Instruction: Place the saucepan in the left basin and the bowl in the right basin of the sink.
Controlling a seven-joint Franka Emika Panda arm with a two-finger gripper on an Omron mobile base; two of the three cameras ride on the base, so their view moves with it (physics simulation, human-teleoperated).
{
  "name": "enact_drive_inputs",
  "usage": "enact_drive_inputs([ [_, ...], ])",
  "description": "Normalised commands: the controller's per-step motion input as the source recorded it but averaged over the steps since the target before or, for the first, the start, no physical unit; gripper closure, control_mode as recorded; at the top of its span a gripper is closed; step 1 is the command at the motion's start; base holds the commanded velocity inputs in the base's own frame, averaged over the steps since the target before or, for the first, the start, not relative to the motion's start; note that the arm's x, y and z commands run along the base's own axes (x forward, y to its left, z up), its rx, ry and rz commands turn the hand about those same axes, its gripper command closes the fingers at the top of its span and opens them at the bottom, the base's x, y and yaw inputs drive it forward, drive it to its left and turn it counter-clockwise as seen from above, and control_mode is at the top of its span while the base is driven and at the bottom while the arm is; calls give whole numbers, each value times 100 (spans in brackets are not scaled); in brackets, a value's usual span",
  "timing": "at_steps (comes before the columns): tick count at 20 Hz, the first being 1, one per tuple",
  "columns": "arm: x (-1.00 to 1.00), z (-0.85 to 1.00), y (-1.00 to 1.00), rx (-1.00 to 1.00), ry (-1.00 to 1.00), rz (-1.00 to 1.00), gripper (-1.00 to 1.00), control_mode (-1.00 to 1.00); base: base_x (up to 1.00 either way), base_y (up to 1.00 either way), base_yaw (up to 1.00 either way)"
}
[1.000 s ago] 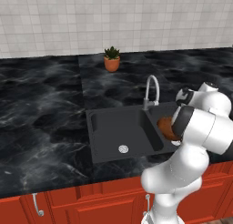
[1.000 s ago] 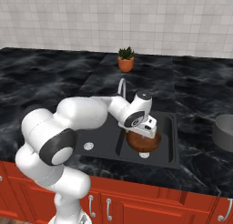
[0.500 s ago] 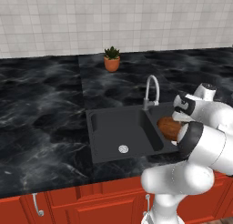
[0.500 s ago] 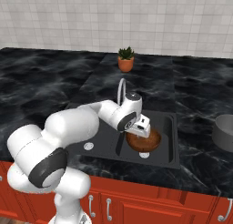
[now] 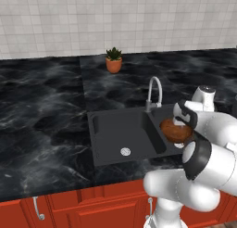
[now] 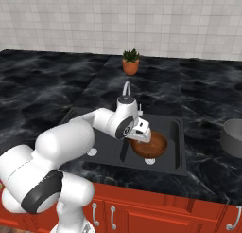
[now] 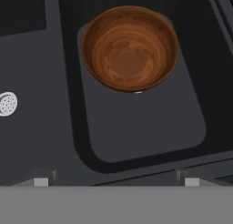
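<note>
With the bowl (image 7: 129,48) sitting upright in the right basin (image 7: 150,127), the bowl half of the task looks done. In the hand view it fills the upper centre of the frame, nothing touching it, bare basin floor below it toward the bottom edge. The right base view shows the same: bowl low centre-right, inside the narrower compartment of the sink (image 6: 176,128).

End effector (image 6: 143,129) is released, jaws spread wide, empty. It hangs just above the bowl's far-left rim in the right base view, apart from the wood (the two tips at the bottom of the hand view sit well apart with nothing between them).

Left basin (image 5: 118,134) holds only its silver drain (image 5: 125,151), centre of the left base view. So the saucepan half is not yet done.

Saucepan (image 6: 233,138) is at the far right edge of the right base view, standing on the black marble surface (image 6: 42,85), well apart from the sink and partly cut off by the frame; the handle can't be made out.

Judgement: roughly halfway. Left to do: clear the right basin, reach the saucepan, grasp it, carry it past the faucet (image 5: 153,90), set it in the wider left compartment. The faucet stands between the basins at the back, so it is likely the thing to avoid on the carry. Plant pot (image 5: 113,61) at upper centre is out of the way.
</note>
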Motion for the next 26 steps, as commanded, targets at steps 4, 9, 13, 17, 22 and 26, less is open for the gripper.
enact_drive_inputs([
  [4, -13, 8, 7, 0, 0, 0, -100, -100, 0, 0, 0],
  [9, -10, 8, 9, 0, 0, 0, -100, -100, 0, 0, 0],
  [13, -4, 4, 5, 1, 4, 0, -100, -100, 0, 0, 0],
  [17, -2, 0, 0, 1, -5, 0, -100, -100, 0, 0, 0],
  [22, 0, 0, 0, 0, 0, 0, -100, -100, 0, 0, 0],
  [26, 0, 0, 0, 0, 0, 0, -100, -100, 0, 0, 0],
])
